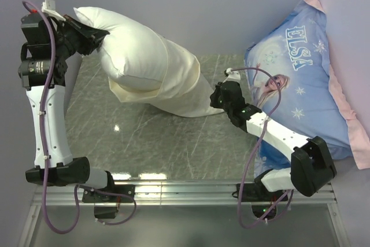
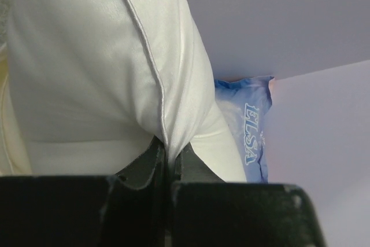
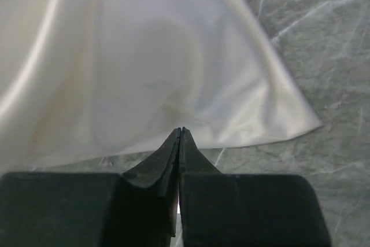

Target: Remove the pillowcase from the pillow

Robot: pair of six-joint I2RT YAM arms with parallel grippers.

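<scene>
The white pillow (image 1: 124, 39) hangs raised at the upper left, its far half bare. My left gripper (image 1: 95, 36) is shut on its seamed end edge, with white fabric pinched between the jaws (image 2: 167, 148). The cream pillowcase (image 1: 179, 82) still sleeves the pillow's lower half and trails down to the table. My right gripper (image 1: 217, 98) sits at the pillowcase's loose end. In the right wrist view its jaws (image 3: 181, 131) are pressed together with nothing between them, over the pillowcase's edge.
A blue Elsa-printed pillow (image 1: 300, 67) with a pink edge leans at the right, behind the right arm. The grey marble table (image 1: 173, 143) lies under the pillow. The walls stand close on the left and at the back.
</scene>
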